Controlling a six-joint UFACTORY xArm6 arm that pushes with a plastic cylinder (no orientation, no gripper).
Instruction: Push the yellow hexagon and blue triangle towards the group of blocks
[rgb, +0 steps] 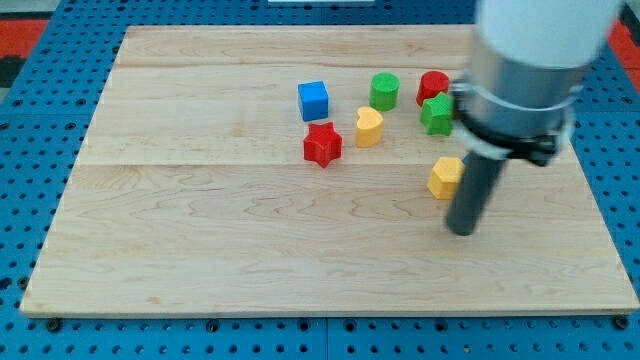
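Observation:
The yellow hexagon (443, 178) lies right of centre on the wooden board (200, 230). My tip (461, 230) rests on the board just below and to the right of the hexagon, with the rod's side close against it. The group lies toward the view's top: a blue cube (313, 100), a red star (322, 145), a yellow heart (369, 127), a green cylinder (384, 91), a red cylinder (432, 86) and a green star (436, 114). Only a small bit of the blue triangle shows; the arm's body (525, 70) hides the board's upper right.
The board lies on a blue pegboard surface (30, 150). The arm's bulky white and grey body hangs over the board's upper right part, just right of the red cylinder and green star.

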